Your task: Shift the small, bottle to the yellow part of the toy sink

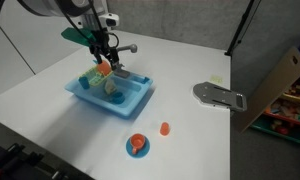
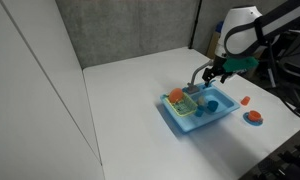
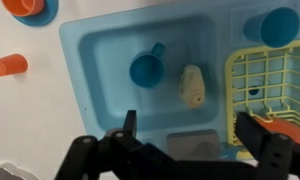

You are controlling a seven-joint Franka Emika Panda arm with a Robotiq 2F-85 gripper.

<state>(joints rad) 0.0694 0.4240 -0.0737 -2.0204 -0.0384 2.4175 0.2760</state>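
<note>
My end effector (image 3: 187, 135) hangs over the toy sink (image 3: 100, 45) with its fingers (image 3: 128, 128) spread wide and nothing between them. The sink stands on a white counter (image 3: 20, 120). The small bottle (image 3: 193, 85) lies on its side on the floor of the blue basin, between a blue cup (image 3: 147, 68) and the yellow rack (image 3: 252, 75) at the sink's end. As far as I can see, it touches neither.

I judge the step in hand to be the descent and pick. In the wrist view the bottle's long axis runs up and down the picture, about parallel to the rack's near edge. My fingers stand to either side of it, so their closing line crosses its short width, which is the alignment I want. I would come straight down centred on the bottle's middle and close gently, since a small round body lying flat may roll or squirt out. The cup-side finger must land clear of the cup. The bottle's end toward the top of the picture looks slightly narrower, but it is too blurred to call it the neck. After the grip, I would lift above the basin wall before crossing to the rack.
</note>
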